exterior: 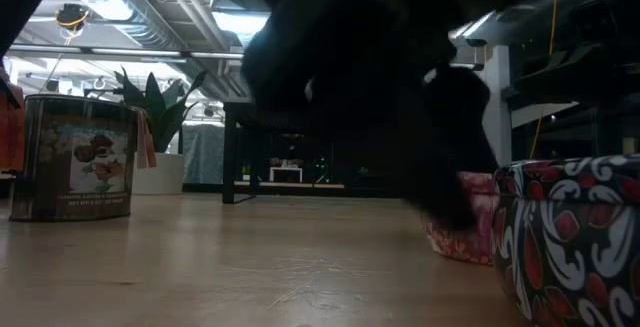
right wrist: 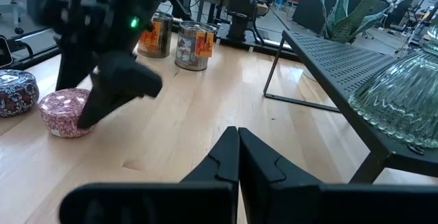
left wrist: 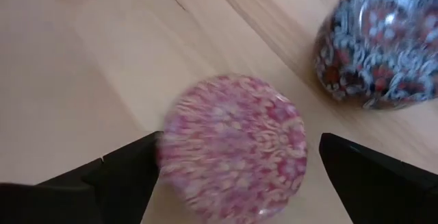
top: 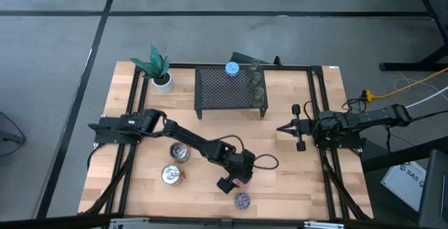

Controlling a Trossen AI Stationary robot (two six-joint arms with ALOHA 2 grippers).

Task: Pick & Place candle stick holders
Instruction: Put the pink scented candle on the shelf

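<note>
Pink holder [left wrist: 234, 147], between spread left fingers [left wrist: 120, 176], seemingly untouched

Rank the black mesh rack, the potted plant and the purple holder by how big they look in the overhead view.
1. black mesh rack
2. potted plant
3. purple holder

All stand on the table, so nearness barely skews this.
</note>
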